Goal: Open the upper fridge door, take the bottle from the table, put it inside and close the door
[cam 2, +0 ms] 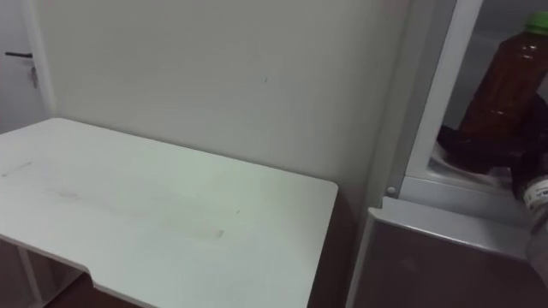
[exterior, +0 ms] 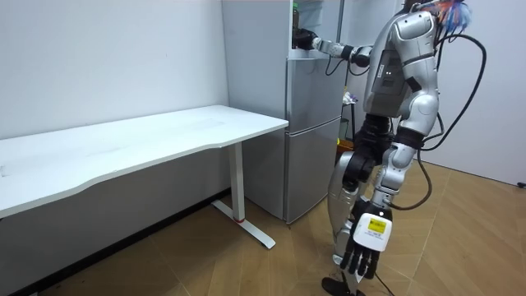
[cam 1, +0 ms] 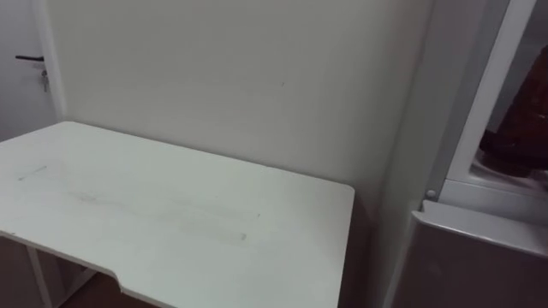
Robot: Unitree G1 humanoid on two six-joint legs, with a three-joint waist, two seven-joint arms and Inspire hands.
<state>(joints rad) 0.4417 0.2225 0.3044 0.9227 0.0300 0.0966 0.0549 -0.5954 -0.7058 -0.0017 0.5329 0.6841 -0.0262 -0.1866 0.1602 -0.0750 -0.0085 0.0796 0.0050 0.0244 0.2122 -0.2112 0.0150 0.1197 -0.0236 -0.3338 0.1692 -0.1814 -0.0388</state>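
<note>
The right hand (cam 2: 481, 145) reaches toward the bottle (cam 2: 505, 77) inside the fridge (cam 2: 425, 120), left hand (exterior: 362, 259) slack.

Brown bottle (cam 2: 505, 81) with green cap (cam 2: 538, 23), white table (cam 1: 171, 205), grey fridge (exterior: 312, 140), wood-patterned floor (exterior: 246, 275).

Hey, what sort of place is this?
Probably an office or lab room, not a home kitchen: a plain white desk against a bare wall, a fridge beside it with a bottle inside, and a wood floor.
</note>
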